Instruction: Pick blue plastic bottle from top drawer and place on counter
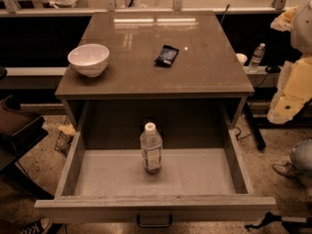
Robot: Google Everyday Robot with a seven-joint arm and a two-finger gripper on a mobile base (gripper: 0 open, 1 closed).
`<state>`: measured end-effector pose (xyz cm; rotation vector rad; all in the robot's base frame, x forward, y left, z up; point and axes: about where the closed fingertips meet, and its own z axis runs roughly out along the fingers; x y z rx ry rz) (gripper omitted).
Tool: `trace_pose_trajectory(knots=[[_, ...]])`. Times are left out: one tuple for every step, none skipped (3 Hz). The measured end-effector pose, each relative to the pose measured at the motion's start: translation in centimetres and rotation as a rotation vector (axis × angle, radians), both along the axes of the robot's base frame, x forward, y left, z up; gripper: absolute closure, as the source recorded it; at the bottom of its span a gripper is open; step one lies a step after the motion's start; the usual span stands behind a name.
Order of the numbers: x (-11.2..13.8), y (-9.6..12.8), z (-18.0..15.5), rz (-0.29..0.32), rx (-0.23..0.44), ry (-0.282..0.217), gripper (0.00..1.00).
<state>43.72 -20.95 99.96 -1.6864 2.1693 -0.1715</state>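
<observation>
The blue plastic bottle (151, 149), clear and ribbed with a white cap and a pale label band, stands upright near the middle of the open top drawer (234, 165). The drawer is pulled fully out, with its dark handle (154, 222) at the front. The counter (204, 72) lies above and behind it, glossy grey-brown. My gripper is in view. Its yellowish fingers show at the right edge, to the right of the counter and well away from the bottle.
A white bowl (88, 59) sits on the counter's left side and a dark snack packet (166, 55) near its middle. A small clear bottle (257, 56) stands on a ledge behind at right. A person's shoes show at bottom left (34, 225) and at right (287, 168).
</observation>
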Motion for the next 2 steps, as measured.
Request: trace_pose_trajectory(knots=[[0.0,0.0,0.0,0.000,0.000,0.000,0.00],[0.5,0.4,-1.1,0.013,0.050,-0.010,0.00]])
